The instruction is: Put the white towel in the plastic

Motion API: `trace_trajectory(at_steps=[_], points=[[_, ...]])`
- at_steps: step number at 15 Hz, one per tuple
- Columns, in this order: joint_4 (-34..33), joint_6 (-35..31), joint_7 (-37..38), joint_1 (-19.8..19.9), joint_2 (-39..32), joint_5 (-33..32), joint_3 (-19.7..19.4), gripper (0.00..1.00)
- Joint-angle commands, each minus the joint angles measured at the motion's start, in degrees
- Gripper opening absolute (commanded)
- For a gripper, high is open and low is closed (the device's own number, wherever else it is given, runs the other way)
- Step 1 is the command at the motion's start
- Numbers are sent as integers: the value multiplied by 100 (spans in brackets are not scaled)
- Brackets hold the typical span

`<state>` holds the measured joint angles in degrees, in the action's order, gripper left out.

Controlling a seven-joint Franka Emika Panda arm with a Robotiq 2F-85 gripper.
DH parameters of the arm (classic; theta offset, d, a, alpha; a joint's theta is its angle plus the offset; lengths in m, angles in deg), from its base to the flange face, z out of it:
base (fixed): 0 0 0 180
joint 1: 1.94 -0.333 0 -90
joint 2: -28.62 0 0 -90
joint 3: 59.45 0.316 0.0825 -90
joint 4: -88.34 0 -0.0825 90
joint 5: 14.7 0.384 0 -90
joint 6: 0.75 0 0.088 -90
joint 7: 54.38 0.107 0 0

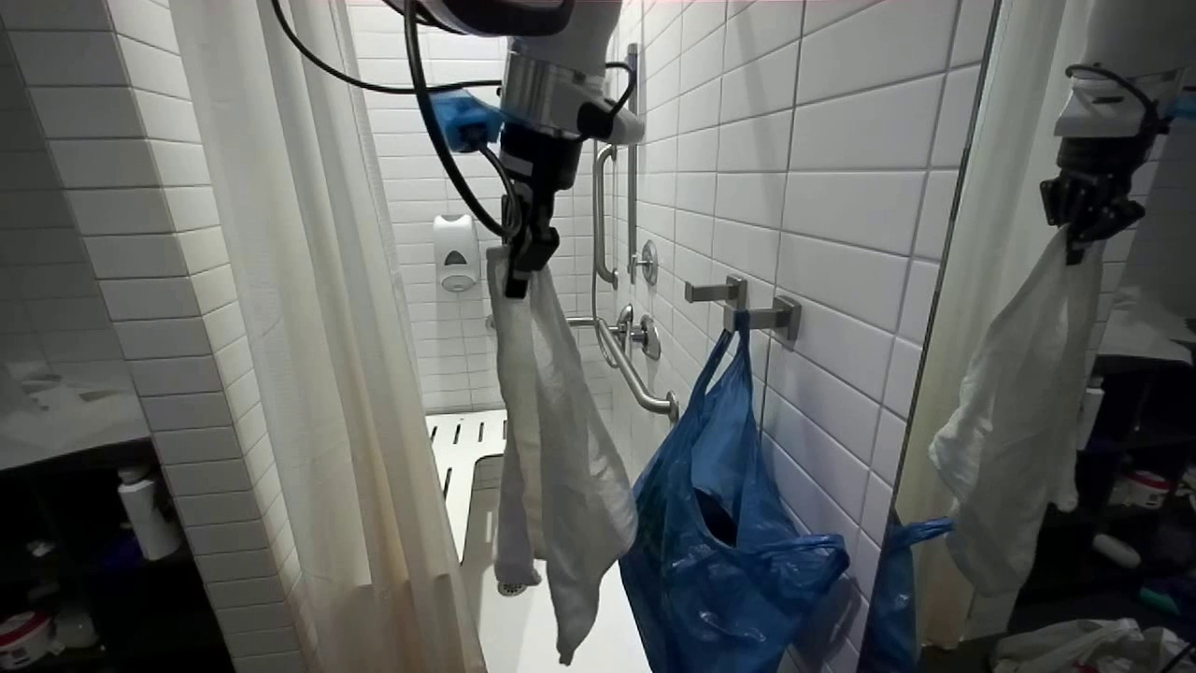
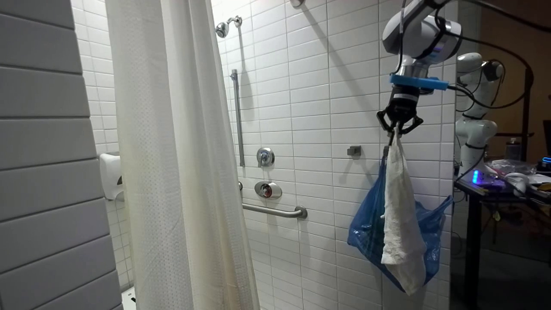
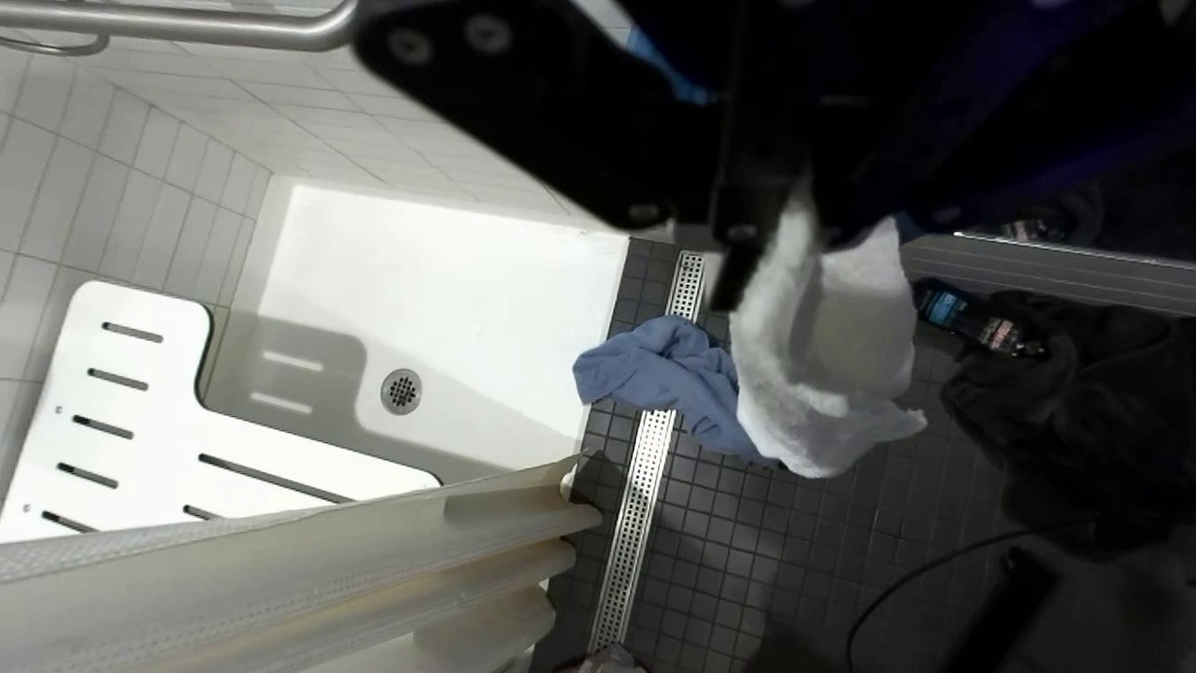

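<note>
In an exterior view I see the gripper (image 1: 521,273) pointing to six o'clock, pinching the top of the white towel (image 1: 584,467), which hangs in loose folds in mid-air. At the towel's four o'clock is the blue bag (image 1: 729,598), slung from a hook (image 1: 788,320) on the tiled wall (image 1: 841,224); the towel is outside it, and whether the two brush at the edge I cannot tell. The curtain (image 1: 308,327) drops at the towel's nine, a dispenser (image 1: 456,252) sits toward the gripper's ten, and the mirror (image 1: 976,308) at three gives back gripper and towel. In an exterior view with the showerhead (image 2: 222,29) at eleven o'clock, the towel hangs in front of the bag, whose blue shows past it toward eight and four; another hook (image 2: 354,151) juts out at the gripper's eight, and the bar (image 2: 275,210) runs along the wall at the towel's nine. In the wrist view the gripper sits at twelve o'clock, a dark fingertip (image 3: 733,276) against the towel, whose lower end dangles above the tiled floor (image 3: 794,533). At the towel's nine a blue cloth (image 3: 668,374) lies across the grate (image 3: 640,509), with the round drain (image 3: 402,391) farther out that way and the slotted bench (image 3: 168,439) between nine and eight.
</note>
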<state>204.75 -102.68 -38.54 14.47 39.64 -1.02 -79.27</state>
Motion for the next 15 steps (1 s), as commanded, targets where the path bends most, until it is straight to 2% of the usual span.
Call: trace_trajectory(at_steps=[1, 7, 15], points=[[-405, 210, -198, 134, -312, 417, -125, 1], [-700, 351, -405, 336, -499, 822, -365, 1], [-1039, 583, -712, 625, -689, 917, -674, 1]])
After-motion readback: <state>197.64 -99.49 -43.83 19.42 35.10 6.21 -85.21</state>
